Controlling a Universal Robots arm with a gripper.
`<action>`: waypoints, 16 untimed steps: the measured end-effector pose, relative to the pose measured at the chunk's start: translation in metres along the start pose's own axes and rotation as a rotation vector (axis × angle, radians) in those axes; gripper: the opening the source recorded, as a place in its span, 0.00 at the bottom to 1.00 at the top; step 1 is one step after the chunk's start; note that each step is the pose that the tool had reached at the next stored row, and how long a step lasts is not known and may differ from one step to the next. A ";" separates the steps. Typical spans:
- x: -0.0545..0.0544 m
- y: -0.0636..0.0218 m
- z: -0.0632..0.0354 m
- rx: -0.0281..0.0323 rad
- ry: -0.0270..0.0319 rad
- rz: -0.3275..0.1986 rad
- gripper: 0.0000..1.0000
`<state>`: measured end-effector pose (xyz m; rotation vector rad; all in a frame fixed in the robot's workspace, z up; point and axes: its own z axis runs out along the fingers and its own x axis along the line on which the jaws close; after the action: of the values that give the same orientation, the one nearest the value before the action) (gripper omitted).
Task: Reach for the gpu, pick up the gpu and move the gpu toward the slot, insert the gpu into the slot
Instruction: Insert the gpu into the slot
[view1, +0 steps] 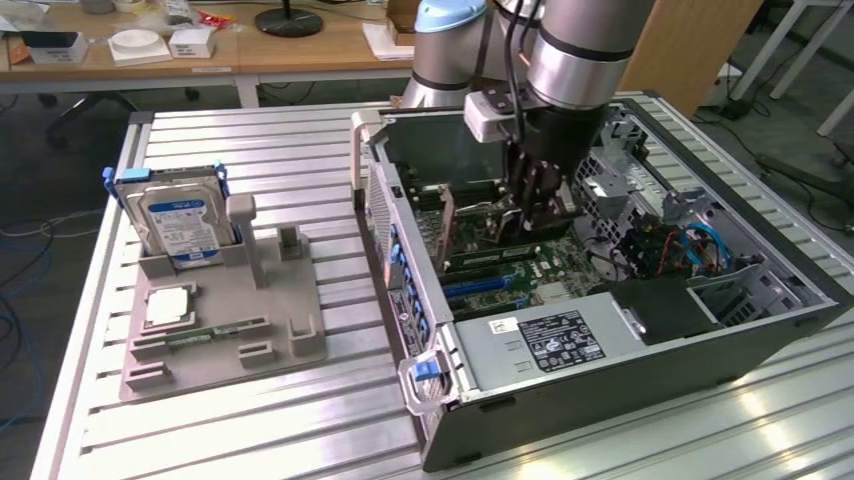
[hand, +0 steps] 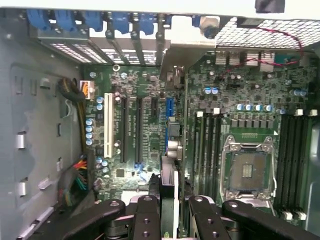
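The gpu (view1: 461, 225) stands on edge inside the open computer case (view1: 587, 400), and my gripper (view1: 534, 215) is shut on its upper edge. In the wrist view the gpu (hand: 170, 150) appears edge-on as a thin strip between the black fingers (hand: 147, 215), with the gripper (hand: 172, 212) closed around it. It runs toward the rear bracket openings and lies in line with a blue slot (hand: 169, 107) on the green motherboard (hand: 130, 125). Whether its lower edge is seated in the slot is hidden by the card itself.
On the exterior view's left a grey fixture (view1: 227, 310) holds a silver hard drive (view1: 180, 225), a small memory stick (view1: 200, 333) and a square chip (view1: 167, 305). Case walls, the power supply (view1: 561, 340), the CPU socket (hand: 248, 170) and a cable bundle (hand: 75, 185) crowd the card.
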<state>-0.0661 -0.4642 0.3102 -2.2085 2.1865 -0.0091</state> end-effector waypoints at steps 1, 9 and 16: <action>0.000 0.0001 0.0013 0.0001 -0.0004 0.000 0.27; 0.000 0.0020 0.0155 0.0001 -0.0001 0.000 0.27; -0.001 0.0056 0.0282 0.0000 -0.0001 0.000 0.27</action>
<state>-0.0709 -0.4628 0.2819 -2.2085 2.1864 -0.0091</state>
